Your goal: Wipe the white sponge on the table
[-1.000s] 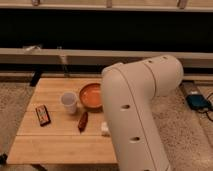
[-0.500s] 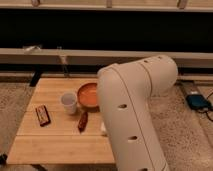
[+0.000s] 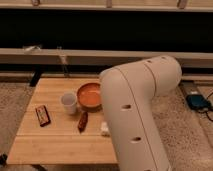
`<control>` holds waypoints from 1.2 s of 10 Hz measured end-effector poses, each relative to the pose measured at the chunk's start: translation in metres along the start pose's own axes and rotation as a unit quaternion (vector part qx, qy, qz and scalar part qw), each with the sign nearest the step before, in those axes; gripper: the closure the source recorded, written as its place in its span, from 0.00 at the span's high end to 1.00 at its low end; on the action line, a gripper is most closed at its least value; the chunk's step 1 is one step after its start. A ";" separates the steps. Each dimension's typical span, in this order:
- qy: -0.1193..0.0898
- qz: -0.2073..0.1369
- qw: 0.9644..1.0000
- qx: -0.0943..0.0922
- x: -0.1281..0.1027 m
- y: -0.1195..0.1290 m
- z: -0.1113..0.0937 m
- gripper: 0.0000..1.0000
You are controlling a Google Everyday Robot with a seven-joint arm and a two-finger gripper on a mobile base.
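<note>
The white sponge (image 3: 104, 129) is a small pale block on the table (image 3: 55, 145), near its right side. It peeks out from behind the big white arm link (image 3: 137, 115), which covers the table's right end. My gripper is out of view past the arm, and it is shut. Whether it holds anything cannot be seen.
An orange bowl (image 3: 90, 96) sits mid-table with a white cup (image 3: 69, 103) to its left. A dark flat bar (image 3: 42, 115) lies at the left, and a reddish-brown packet (image 3: 82, 121) lies in front of the bowl. A long bench or rail (image 3: 60, 55) runs behind. A blue device (image 3: 199, 102) is on the floor at the right.
The white arm link has shifted slightly to the left. The orange bowl has also moved slightly to the left. The other things on the table have not moved.
</note>
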 end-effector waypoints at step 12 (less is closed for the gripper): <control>-0.007 0.057 0.998 -0.009 0.016 -0.045 0.002 0.00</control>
